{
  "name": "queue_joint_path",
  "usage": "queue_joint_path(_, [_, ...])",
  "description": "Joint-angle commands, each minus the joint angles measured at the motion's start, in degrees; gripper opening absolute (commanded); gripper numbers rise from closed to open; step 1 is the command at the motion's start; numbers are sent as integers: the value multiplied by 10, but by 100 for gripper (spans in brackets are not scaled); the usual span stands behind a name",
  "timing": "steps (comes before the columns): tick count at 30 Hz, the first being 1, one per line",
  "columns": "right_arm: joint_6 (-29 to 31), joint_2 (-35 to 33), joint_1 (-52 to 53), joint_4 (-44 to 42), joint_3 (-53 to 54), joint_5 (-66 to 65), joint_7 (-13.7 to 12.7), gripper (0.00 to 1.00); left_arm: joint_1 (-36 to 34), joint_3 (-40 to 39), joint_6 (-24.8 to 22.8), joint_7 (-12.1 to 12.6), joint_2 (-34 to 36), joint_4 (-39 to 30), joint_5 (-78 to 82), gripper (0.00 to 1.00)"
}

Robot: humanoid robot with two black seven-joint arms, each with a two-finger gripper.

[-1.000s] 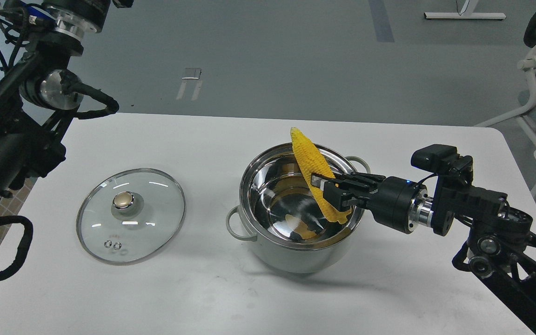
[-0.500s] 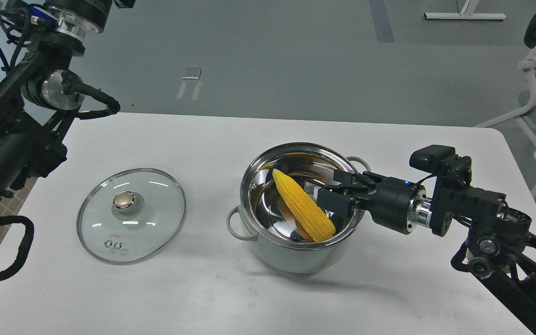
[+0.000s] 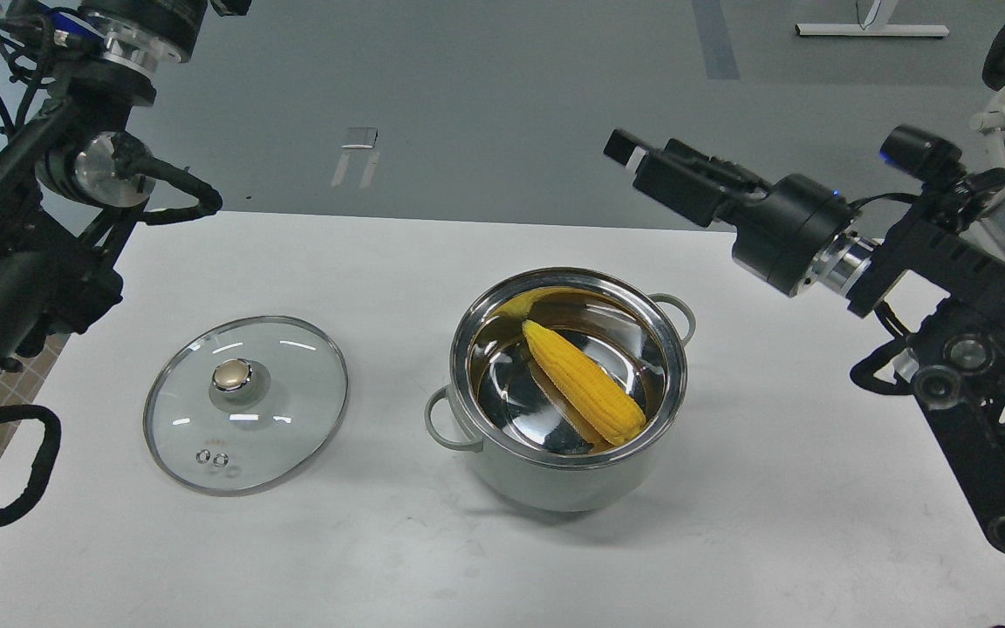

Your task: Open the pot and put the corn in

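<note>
White table (image 3: 380, 541): open pot (image 3: 555, 475) holds the corn (image 3: 585, 382).

white table (image 3: 380, 558), pot (image 3: 555, 475), glass lid (image 3: 284, 419) left of it

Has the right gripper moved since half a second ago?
Yes. The right gripper has lifted up and back from the pot, leaving the corn inside.

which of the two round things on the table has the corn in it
The pale grey-green steel pot on the right: the yellow corn cob lies inside it. The flat glass lid with the gold knob holds nothing.
</note>
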Motion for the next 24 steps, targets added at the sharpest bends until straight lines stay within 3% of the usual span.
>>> queue_joint_path(1, [0,10,67,-71,47,42,-1,100,3,2,-2,0,-3,1,-1,98])
queue_joint_path(6, [-4,7,125,-201,76,132,-2,100,4,1,-1,0,-5,6,-4,98])
queue_joint_path(8, [-38,6,145,-255,75,212,-2,100,4,-3,0,1,-5,8,-7,98])
queue_joint_path(19, [-106,-22,167,-426,83,465,5,100,30,-16,-1,11,-3,9,-13,98])
queue_joint_path(24, [-100,-48,173,-476,91,576,14,100,32,-19,-1,12,-6,8,-15,98])
